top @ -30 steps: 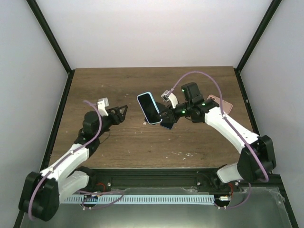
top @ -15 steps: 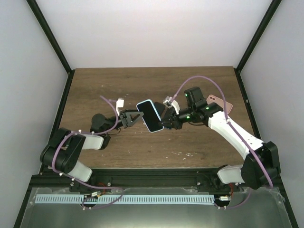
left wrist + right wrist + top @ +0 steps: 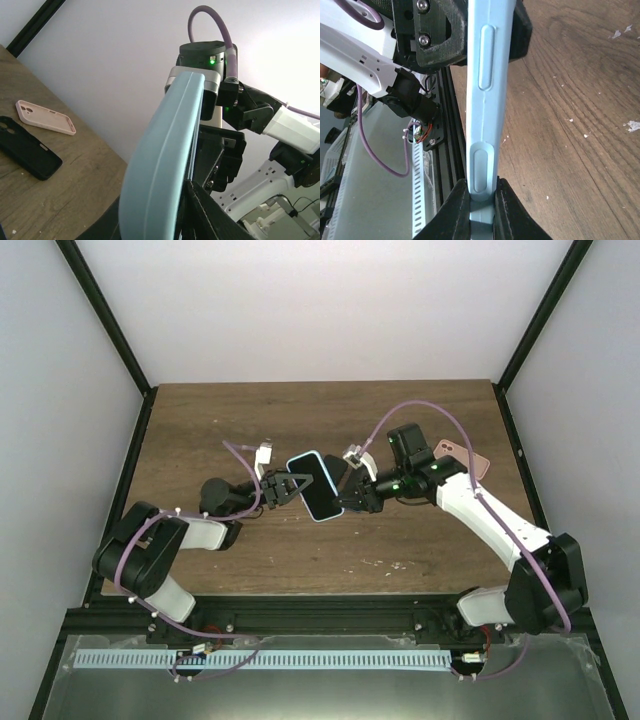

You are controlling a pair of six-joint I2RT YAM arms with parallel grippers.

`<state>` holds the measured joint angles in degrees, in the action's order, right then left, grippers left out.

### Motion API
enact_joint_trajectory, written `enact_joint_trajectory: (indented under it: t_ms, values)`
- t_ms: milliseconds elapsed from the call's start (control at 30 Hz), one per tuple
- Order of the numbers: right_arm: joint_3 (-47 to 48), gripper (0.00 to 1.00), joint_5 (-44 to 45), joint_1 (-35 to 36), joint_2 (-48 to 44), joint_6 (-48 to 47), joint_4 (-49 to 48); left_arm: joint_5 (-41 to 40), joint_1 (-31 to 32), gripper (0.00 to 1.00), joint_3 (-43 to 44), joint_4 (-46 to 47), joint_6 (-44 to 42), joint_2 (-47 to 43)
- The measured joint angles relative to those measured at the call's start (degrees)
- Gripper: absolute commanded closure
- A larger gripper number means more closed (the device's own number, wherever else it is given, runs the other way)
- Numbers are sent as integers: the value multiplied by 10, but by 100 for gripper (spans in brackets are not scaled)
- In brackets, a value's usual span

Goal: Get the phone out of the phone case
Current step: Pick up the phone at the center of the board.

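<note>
The phone in its light blue case (image 3: 318, 486) is held tilted, screen up, above the table's middle. My right gripper (image 3: 348, 498) is shut on its right end; in the right wrist view both fingers (image 3: 457, 210) pinch the case's edge (image 3: 485, 100) by a side button. My left gripper (image 3: 298, 483) is on the case's left end. In the left wrist view the case (image 3: 165, 150) fills the gap between the jaws, and the right finger (image 3: 220, 215) lies against the screen side. The phone sits inside the case.
A black empty case (image 3: 27, 155) and a pink empty case (image 3: 45, 117) lie on the wooden table behind the phone. The pink one is at the right rear (image 3: 462, 455). The black one (image 3: 338, 470) is partly hidden by the phone. Black frame rails run along the table's sides.
My left arm has swung right and forward from the left side until its gripper reached the phone's left end. My right gripper has shifted the phone slightly toward the table's front.
</note>
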<state>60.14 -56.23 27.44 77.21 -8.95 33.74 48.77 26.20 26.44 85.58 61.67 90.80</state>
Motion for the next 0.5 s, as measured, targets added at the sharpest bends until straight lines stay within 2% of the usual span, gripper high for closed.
enact_joint_trajectory:
  t_ms: [233,267,400,500]
  values:
    - [-4,99,-13,-2,4,12,-2,12,0,92,-1,12,-6,0]
    - [-4,97,-17,-3,4,12,0,14,0,94,-1,14,-5,0]
    - [-4,64,-27,-4,4,3,7,26,0,97,5,12,4,-2]
    - [5,54,-39,-3,3,-31,21,30,0,98,16,-20,15,-11]
